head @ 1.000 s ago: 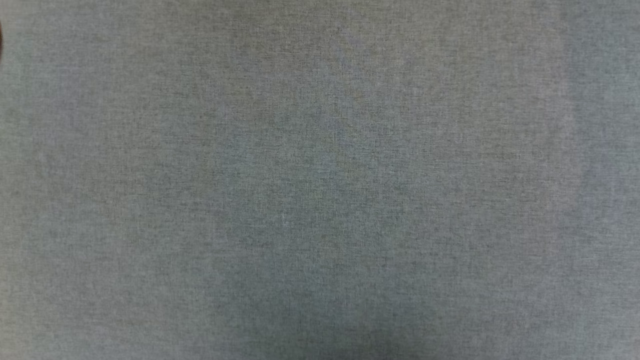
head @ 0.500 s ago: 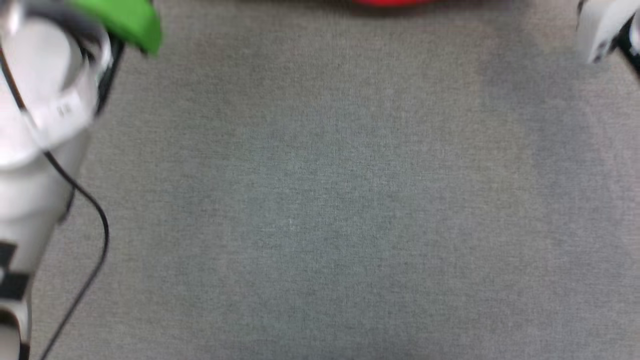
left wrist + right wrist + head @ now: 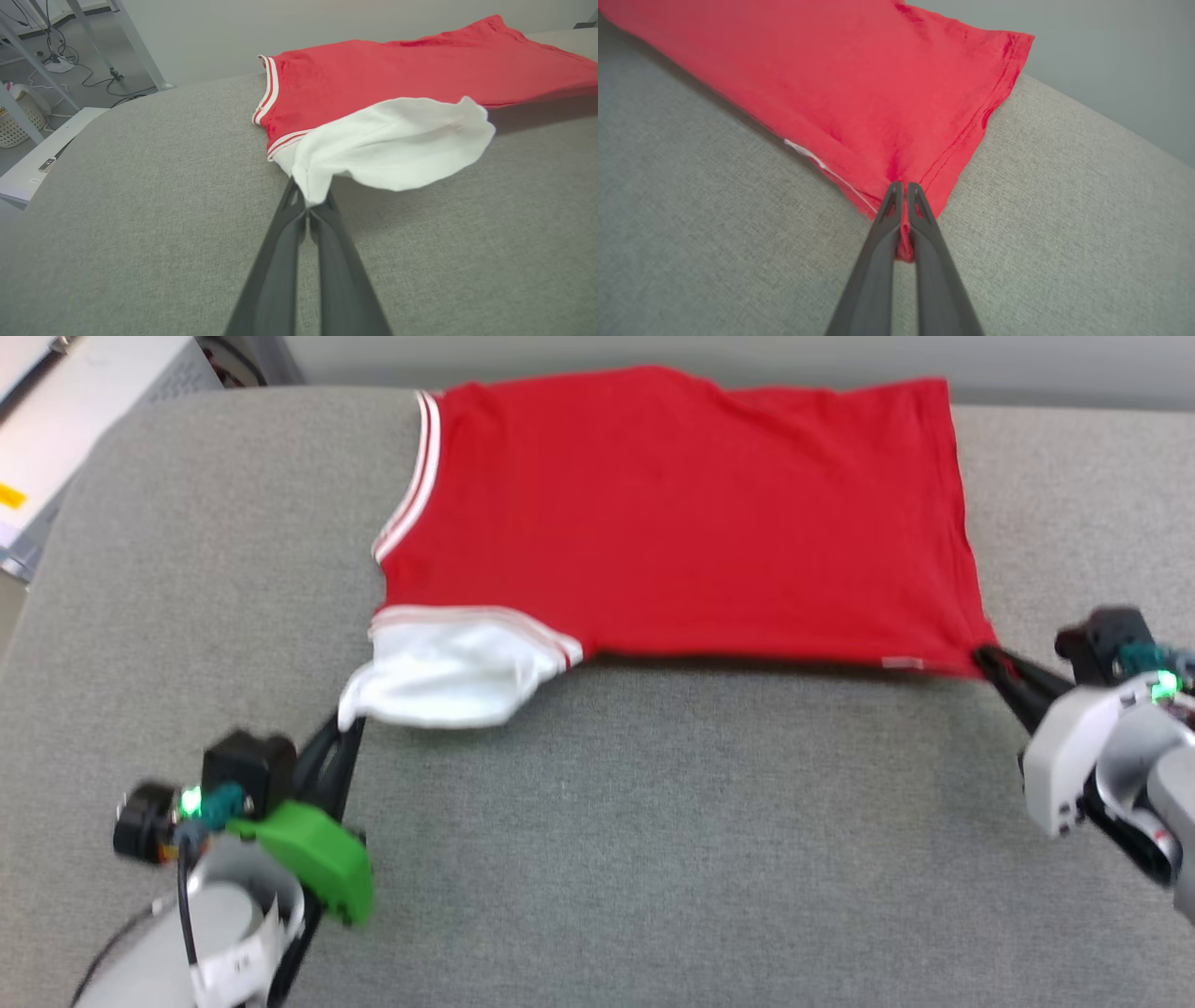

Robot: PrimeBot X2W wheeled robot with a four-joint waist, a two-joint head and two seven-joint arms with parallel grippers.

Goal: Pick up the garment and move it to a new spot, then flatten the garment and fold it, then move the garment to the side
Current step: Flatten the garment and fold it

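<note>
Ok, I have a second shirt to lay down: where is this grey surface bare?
Bare: the wide strip of grey woven surface near the robot, between the left gripper and right gripper, and the patch left of the red soft T-shirt with white sleeve. Crowded: the far middle, under that shirt.

The left end effector has two long, dark grey fingers, smooth and tapering, each with a narrow slot cut near its tip. Behind them sits a bright green shell beside a boxy black camera block, a small green light and a round black knob. Its pale forearm wears a white band with small dark markings, and a thin black cable runs along it. The right end effector has matching dark slotted fingers, a pale grey shell, its own black block and a green lamp.
</note>
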